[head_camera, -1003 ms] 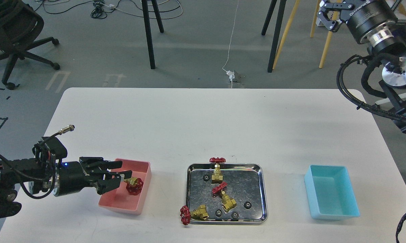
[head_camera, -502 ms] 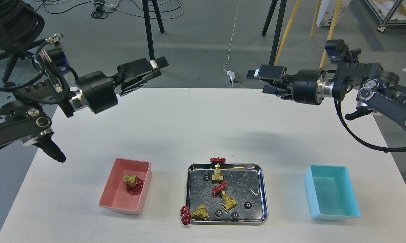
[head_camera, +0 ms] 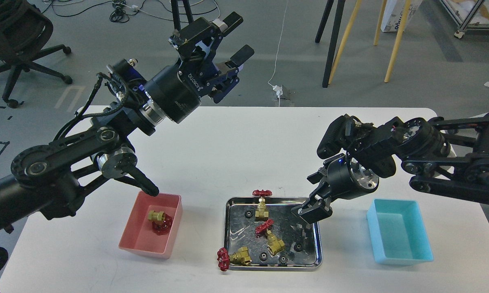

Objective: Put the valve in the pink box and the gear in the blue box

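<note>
One valve [head_camera: 160,221] lies in the pink box [head_camera: 143,245]. Three more valves sit at the steel tray [head_camera: 228,228]: one at its back rim [head_camera: 262,204], one in the middle [head_camera: 272,238], one over the front left corner [head_camera: 234,257]. Several black gears lie in the tray, one being the gear [head_camera: 297,246] at the right, under my right gripper. The blue box [head_camera: 399,234] is empty. My left gripper [head_camera: 236,36] is open and empty, high above the table's far edge. My right gripper [head_camera: 309,195] is open and empty, pointing down over the tray's right side.
My left arm's elbow [head_camera: 114,160] hangs just behind the pink box. My right arm [head_camera: 423,158] stretches over the table behind the blue box. Chair and stool legs stand on the floor beyond the table.
My left gripper left the valve in the pink box, rose and swung to the back centre. My right gripper came down from high at the right to over the tray's right side.
</note>
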